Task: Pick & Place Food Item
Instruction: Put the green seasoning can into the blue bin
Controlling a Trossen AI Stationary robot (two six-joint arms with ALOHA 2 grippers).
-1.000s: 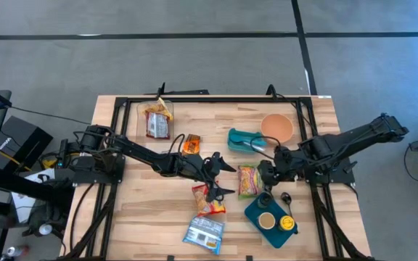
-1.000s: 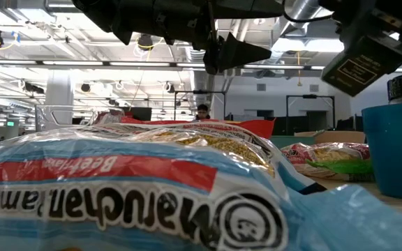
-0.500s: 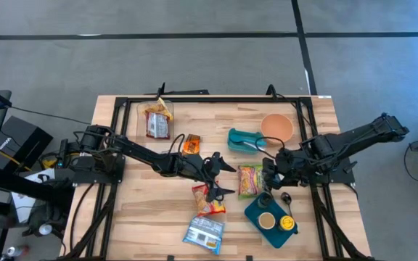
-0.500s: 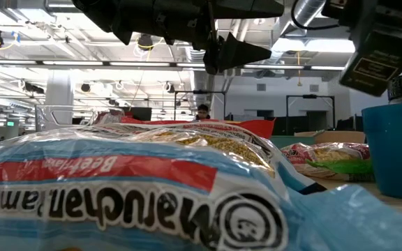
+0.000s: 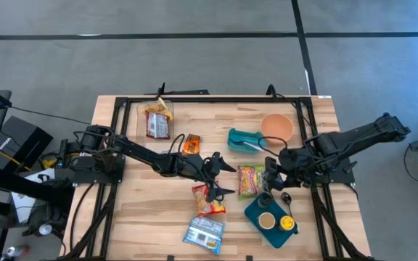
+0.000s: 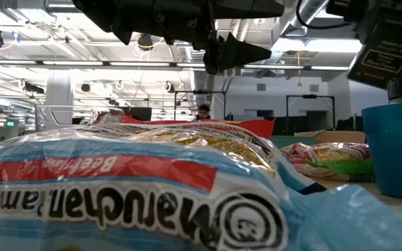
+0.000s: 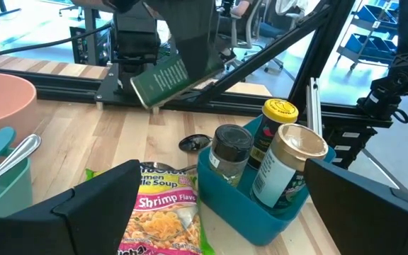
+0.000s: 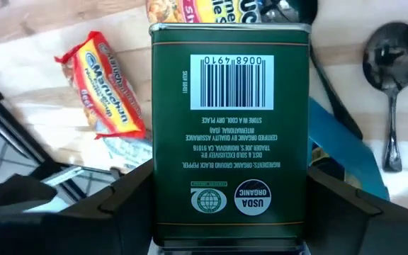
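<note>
The right gripper [image 5: 273, 175] is clamped on a green tin [image 8: 230, 134], holding it above the table [image 5: 144, 217] near the right edge, just over the blue caddy [image 5: 256, 212] and beside the shrimp ramen pack [image 5: 248, 180]. The caddy, close to the front right corner, holds jars [image 7: 289, 166] and a yellow-capped bottle [image 7: 277, 113]. A black spoon [image 8: 392, 78] lies on the wood next to it. The left gripper [image 5: 217, 176] hangs mid-table with its fingers spread wide apart, holding nothing, over an orange ramen pack [image 5: 207, 200]. A pink bowl [image 5: 276, 127] sits toward the back right.
</note>
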